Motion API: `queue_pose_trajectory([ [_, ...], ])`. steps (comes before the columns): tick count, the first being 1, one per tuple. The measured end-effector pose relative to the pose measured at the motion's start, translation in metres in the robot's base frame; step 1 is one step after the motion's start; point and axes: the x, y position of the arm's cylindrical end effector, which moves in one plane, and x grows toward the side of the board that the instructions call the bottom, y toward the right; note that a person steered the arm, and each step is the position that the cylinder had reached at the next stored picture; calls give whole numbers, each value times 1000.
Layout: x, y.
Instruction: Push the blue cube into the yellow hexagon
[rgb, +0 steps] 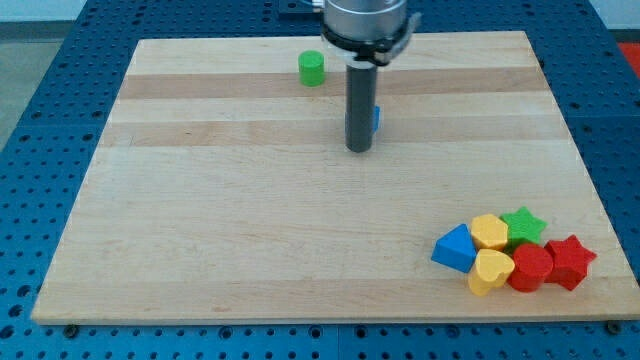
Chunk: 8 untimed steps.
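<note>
My rod comes down from the view's top centre, and my tip (359, 149) rests on the wooden board (200, 220). The blue cube (375, 119) is almost wholly hidden behind the rod; only a thin blue sliver shows at the rod's right side, just above the tip. The yellow hexagon (489, 231) lies far off at the view's lower right, in a tight cluster of blocks. My tip is far to the upper left of that hexagon.
A green cylinder (312, 68) stands near the top, left of the rod. The cluster at the lower right also holds a blue triangular block (455, 248), a yellow heart (490, 270), a green star (524, 224), a red block (530, 267) and a red star (570, 261).
</note>
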Motion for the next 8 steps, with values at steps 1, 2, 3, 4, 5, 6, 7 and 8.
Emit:
queue_pose_trajectory([
  [1,0,1],
  [2,-2,-31],
  [3,-8,-74],
  [4,-27,-90],
  [5,-89,-75],
  [6,-103,-71],
  [7,-96,-59],
  [8,-79,-29],
])
